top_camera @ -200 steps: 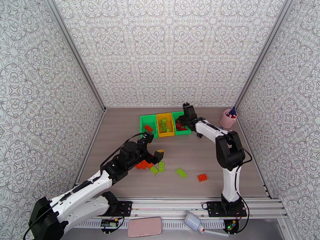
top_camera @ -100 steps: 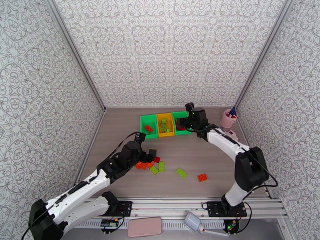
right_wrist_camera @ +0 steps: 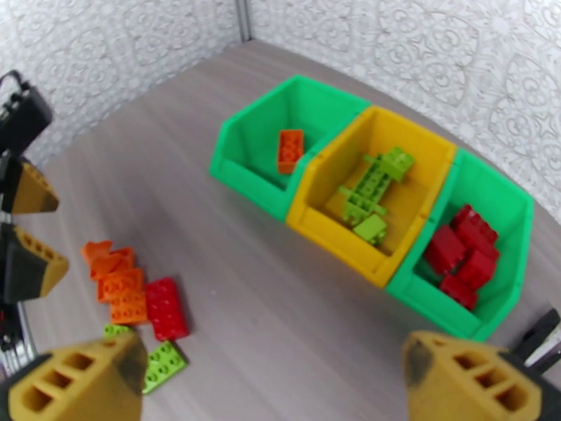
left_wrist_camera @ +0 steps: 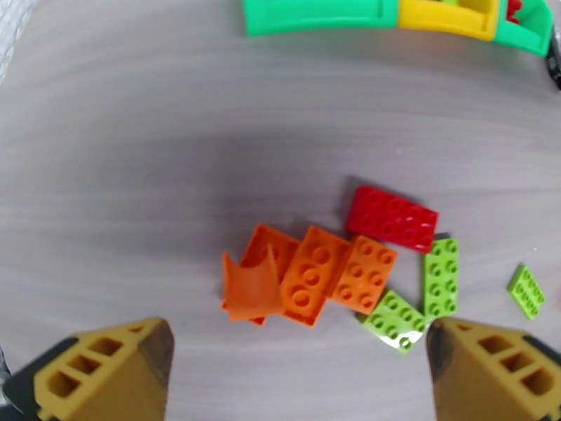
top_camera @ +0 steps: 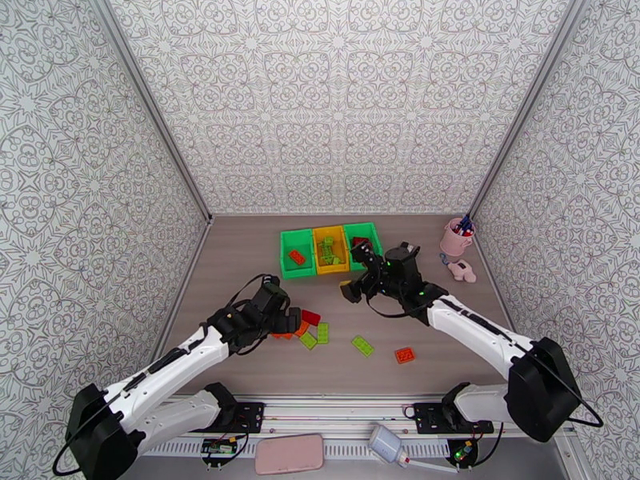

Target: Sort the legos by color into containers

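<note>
Three joined containers stand at the back: a green bin [top_camera: 298, 273] holding an orange brick [right_wrist_camera: 289, 150], a yellow bin [top_camera: 332, 270] with lime bricks [right_wrist_camera: 372, 187], and a green bin [right_wrist_camera: 435, 303] with red bricks [right_wrist_camera: 463, 254]. Loose legos lie mid-table: an orange cluster [left_wrist_camera: 301, 275], a red brick [left_wrist_camera: 391, 217], lime plates [left_wrist_camera: 440, 275], another lime plate [top_camera: 362, 346] and an orange one [top_camera: 405, 355]. My left gripper [top_camera: 288, 320] hangs open just above the orange cluster, holding nothing. My right gripper [top_camera: 358, 274] is open and empty, in front of the bins.
A pink pen cup [top_camera: 456, 238] stands at the back right with a small pink object [top_camera: 462, 271] beside it. Patterned walls close in the table on three sides. A pink case [top_camera: 289, 454] and a white object [top_camera: 386, 446] lie beyond the near rail.
My right gripper opened over the right green bin, then drew back toward the table's middle. My left gripper moved back and to the left over the orange cluster, staying open.
</note>
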`<state>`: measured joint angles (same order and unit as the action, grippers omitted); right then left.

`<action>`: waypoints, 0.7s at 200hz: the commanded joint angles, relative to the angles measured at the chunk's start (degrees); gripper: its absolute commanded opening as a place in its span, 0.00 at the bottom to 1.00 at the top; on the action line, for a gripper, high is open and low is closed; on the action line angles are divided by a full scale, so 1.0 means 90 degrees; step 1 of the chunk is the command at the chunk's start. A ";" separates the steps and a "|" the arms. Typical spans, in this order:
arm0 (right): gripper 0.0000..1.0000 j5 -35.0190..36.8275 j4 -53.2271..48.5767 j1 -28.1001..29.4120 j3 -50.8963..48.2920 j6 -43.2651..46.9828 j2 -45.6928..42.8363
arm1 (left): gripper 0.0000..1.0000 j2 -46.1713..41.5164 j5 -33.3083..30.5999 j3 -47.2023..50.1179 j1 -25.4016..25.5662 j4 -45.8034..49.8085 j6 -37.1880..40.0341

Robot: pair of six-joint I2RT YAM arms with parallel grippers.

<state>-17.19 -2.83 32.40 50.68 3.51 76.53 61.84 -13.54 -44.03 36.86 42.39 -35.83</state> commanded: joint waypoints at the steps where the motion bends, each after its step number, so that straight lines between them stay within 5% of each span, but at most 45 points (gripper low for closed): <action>1: 1.00 -0.0198 -0.0179 0.0092 -0.0132 0.0102 -0.0180 | 0.93 0.0144 0.0438 0.0097 -0.0328 0.0105 -0.0218; 140: 1.00 -0.0336 -0.0012 0.0258 0.0102 -0.0172 0.0207 | 0.65 0.1451 0.0670 0.0302 -0.0845 -0.0494 -0.0207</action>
<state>-18.74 -3.07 34.20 50.35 3.18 77.76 73.93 -7.33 -41.78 29.82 39.81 -37.54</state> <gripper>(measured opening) 0.997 0.679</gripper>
